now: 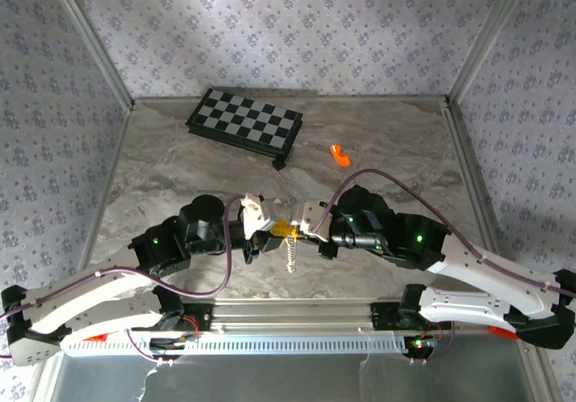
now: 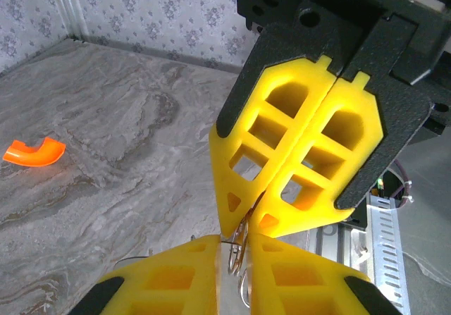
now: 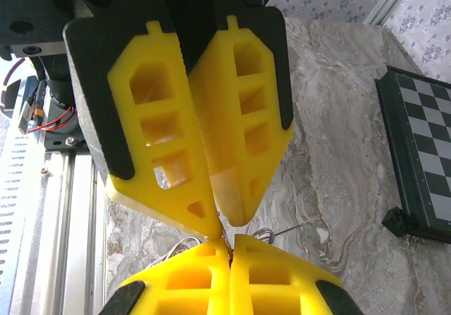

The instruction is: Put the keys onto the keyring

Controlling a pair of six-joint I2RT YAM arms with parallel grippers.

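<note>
The keyring [image 1: 291, 254] sits at 6 o'clock from the middle of the surface [image 1: 180, 177] in the top view, caught between the two pincer tips with its short chain dangling below. It looks light, thin and stiff (slick metal, and the chain is likely to swing). I judge the best hold is on the long side of the oval, leaving the opening end free for a key. The right pincer [image 2: 248, 218], coming in from 3 o'clock, is clamped tight on the ring's wire. The left pincer [image 2: 235, 255], from 9 o'clock, stands a sliver apart with wire in its gap; I cannot tell whether it bites. An orange piece [image 1: 339, 155] lies at 1 o'clock and a chequered board [image 1: 245, 121] at 11.
</note>
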